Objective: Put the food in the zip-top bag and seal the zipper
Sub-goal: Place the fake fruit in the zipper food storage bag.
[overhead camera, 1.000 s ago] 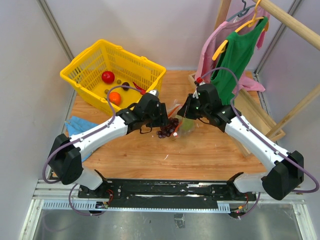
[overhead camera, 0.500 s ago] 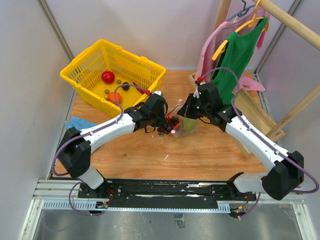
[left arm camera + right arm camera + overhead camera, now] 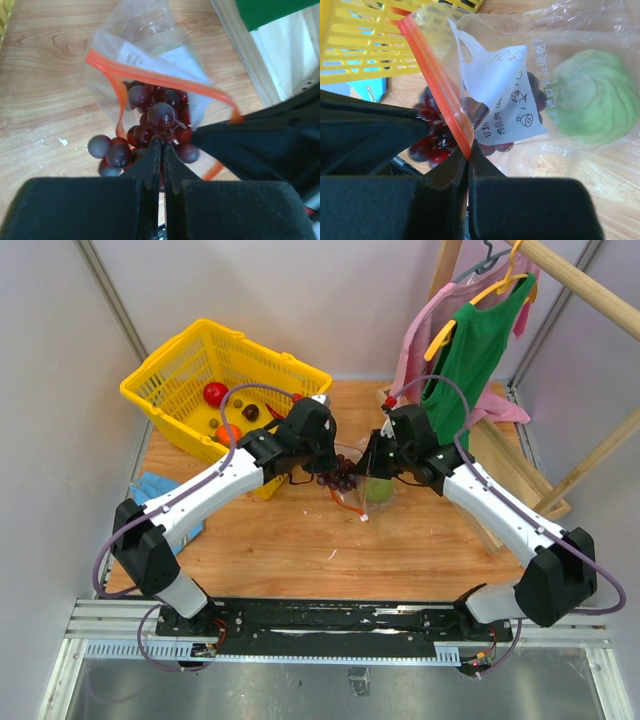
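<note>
In the yellow basket [image 3: 225, 380] at the counter's far-left corner lie one red round fruit [image 3: 215, 393] and one orange [image 3: 229, 432], so at most half the food is dealt with.

Toward the middle of the counter, nearer the far edge, the left gripper [image 3: 160, 146] is closed to a sliver on the stem of the grape bunch [image 3: 161, 116]. The bunch hangs across the mouth of the zip-top bag [image 3: 142, 30]. Some grapes sit inside, but a few hang outside below the zipper [image 3: 165, 82]. Let go now, and those could snag on the lip and drag the bunch out onto the wood.

The right gripper [image 3: 468, 156] is pinched tight on the zipper. That hold is thin, and if the plastic slips, the mouth likely collapses onto the grapes. The light-green ball [image 3: 590, 102] is already in the bag.

Count: one bag, one grape bunch, one green ball, one red fruit, one orange, one basket.
</note>
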`<state>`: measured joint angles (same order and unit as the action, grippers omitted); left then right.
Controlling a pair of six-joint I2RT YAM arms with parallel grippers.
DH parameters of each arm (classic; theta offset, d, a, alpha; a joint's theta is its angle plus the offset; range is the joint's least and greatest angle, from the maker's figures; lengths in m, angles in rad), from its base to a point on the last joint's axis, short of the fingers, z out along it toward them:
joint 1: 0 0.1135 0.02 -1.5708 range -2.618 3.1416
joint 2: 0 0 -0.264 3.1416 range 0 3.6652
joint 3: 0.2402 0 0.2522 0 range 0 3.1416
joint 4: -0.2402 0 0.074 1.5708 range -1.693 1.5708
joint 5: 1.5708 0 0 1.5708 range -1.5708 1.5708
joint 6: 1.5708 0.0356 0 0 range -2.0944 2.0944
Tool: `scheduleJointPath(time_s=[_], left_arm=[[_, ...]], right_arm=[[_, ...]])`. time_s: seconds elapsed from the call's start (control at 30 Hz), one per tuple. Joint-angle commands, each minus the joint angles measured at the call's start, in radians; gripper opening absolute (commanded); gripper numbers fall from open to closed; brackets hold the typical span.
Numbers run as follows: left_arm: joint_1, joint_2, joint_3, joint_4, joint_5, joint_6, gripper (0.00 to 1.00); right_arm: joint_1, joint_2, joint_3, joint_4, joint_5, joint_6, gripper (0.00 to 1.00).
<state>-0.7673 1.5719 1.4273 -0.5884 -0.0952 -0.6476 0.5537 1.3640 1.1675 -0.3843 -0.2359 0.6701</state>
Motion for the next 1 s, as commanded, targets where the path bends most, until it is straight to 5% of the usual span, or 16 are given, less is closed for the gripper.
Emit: scheduleJointPath(time_s=[0.0, 0.37, 0.77, 0.97], left_arm=[[0.022, 0.017, 0.070, -0.065, 0.081, -0.042, 0.00], [0.005, 0.008, 0.028, 0.067, 0.235, -0.092, 0.00], [-0.041, 0.145, 0.030, 0.080, -0.046, 0.003, 0.01], [-0.040, 0.179, 0.042, 0.080, -0.170, 0.032, 0.09]], right_arm=[[-0.017, 0.056, 0.047, -0.055, -0.096, -0.053, 0.01], [-0.017, 0.052, 0.057, -0.012, -0.120, -0.035, 0.01], [-0.018, 0.024, 0.099, 0.049, -0.234, -0.024, 0.01], [-0.024, -0.003, 0.088, 0.052, -0.230, -0.015, 0.01]])
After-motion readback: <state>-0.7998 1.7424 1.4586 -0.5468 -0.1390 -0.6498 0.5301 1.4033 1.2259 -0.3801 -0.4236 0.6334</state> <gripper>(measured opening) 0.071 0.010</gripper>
